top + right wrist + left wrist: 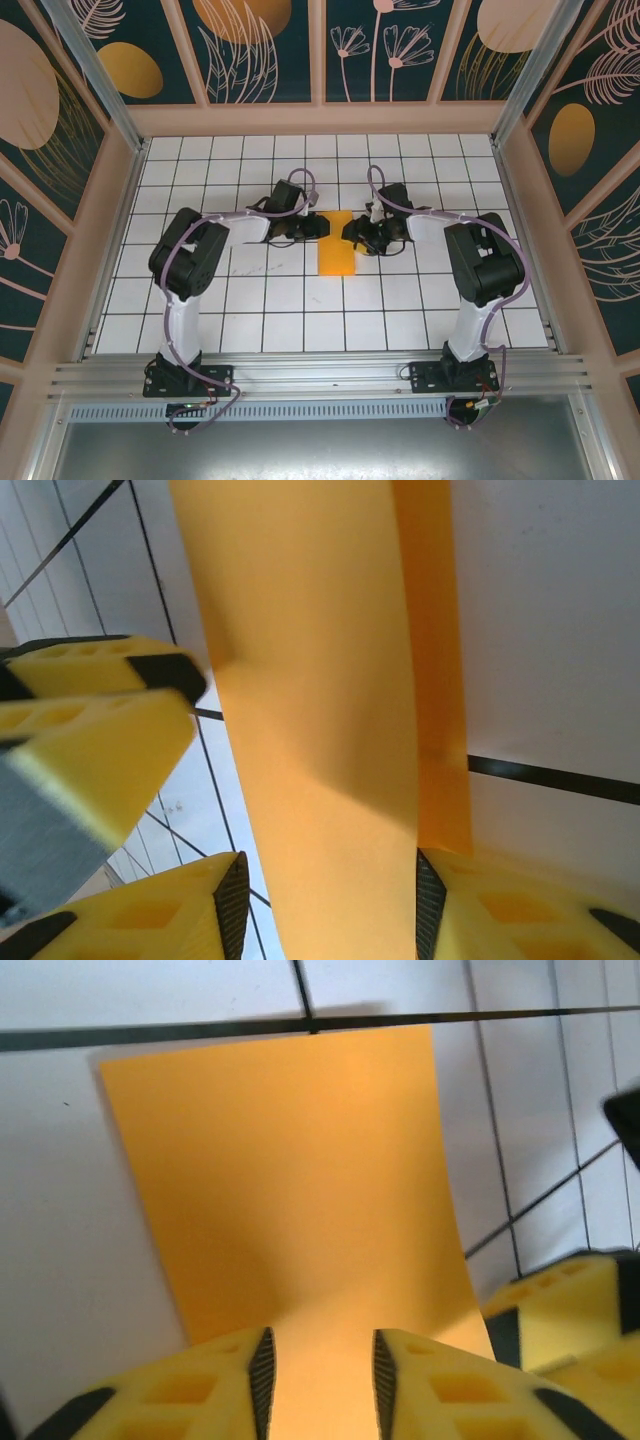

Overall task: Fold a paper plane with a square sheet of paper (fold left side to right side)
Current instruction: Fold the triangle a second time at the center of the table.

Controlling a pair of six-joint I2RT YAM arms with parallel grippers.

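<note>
The white tiled desk (250, 300) carries the sheet of paper (336, 258) at its middle. It lies as a narrow orange strip between my two arms, with its far end under both tools. It looks thin, light and floppy, and I judge it will slide or buckle if pushed, so a pinch at an edge or corner suits best. The right tool (330, 905) stands apart, a raised layer of paper running through the gap. The left tool (320, 1365) is apart too, the paper flat beneath it.
</note>
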